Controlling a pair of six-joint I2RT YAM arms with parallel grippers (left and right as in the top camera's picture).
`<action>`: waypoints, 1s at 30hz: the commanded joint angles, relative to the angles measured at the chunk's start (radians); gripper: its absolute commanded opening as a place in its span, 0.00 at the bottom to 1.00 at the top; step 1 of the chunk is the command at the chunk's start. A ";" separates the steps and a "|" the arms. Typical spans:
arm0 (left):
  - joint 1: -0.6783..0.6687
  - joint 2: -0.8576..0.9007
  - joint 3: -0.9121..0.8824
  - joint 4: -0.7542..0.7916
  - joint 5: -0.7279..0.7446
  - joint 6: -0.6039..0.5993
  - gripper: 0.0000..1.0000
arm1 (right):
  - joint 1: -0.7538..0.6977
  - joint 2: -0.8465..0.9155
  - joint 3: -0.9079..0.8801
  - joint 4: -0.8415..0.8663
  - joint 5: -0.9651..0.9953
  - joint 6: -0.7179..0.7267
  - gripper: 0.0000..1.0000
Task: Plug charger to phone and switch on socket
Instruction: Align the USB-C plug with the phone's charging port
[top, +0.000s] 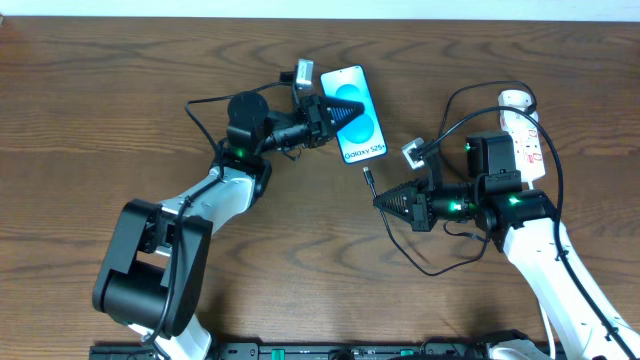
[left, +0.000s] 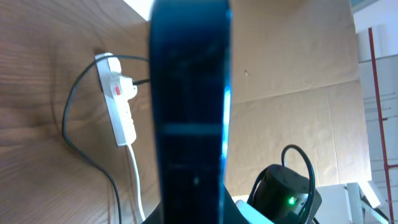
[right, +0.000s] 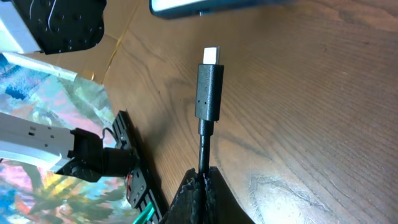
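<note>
The phone (top: 360, 128), light blue screen up, is held up above the table's far middle. My left gripper (top: 343, 108) is shut on its left part. In the left wrist view the phone (left: 189, 112) stands edge-on between the jaws and fills the middle. My right gripper (top: 381, 201) is shut on the charger cable just behind the connector. The connector (top: 368, 179) points at the phone's near end, a short gap away. In the right wrist view the charger tip (right: 209, 87) sticks out above the shut jaws toward the phone's edge (right: 211, 5). The white socket (top: 524, 125) lies at the far right, partly behind my right arm.
The charger's black cable (top: 455, 100) loops from the socket round my right arm. In the left wrist view the socket (left: 118, 106) shows a red switch, a plug and a white cord (left: 134, 177). A black rail (right: 134, 168) lines the table's near edge.
</note>
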 joint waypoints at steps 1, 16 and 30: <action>0.023 -0.014 0.028 0.013 0.011 0.012 0.07 | 0.003 -0.017 0.001 0.017 -0.010 0.015 0.01; 0.022 -0.014 0.028 0.013 0.012 0.012 0.08 | 0.003 -0.017 0.001 0.071 -0.015 0.047 0.01; 0.000 -0.014 0.028 0.012 0.012 0.010 0.07 | 0.014 -0.017 0.001 0.076 -0.015 0.047 0.01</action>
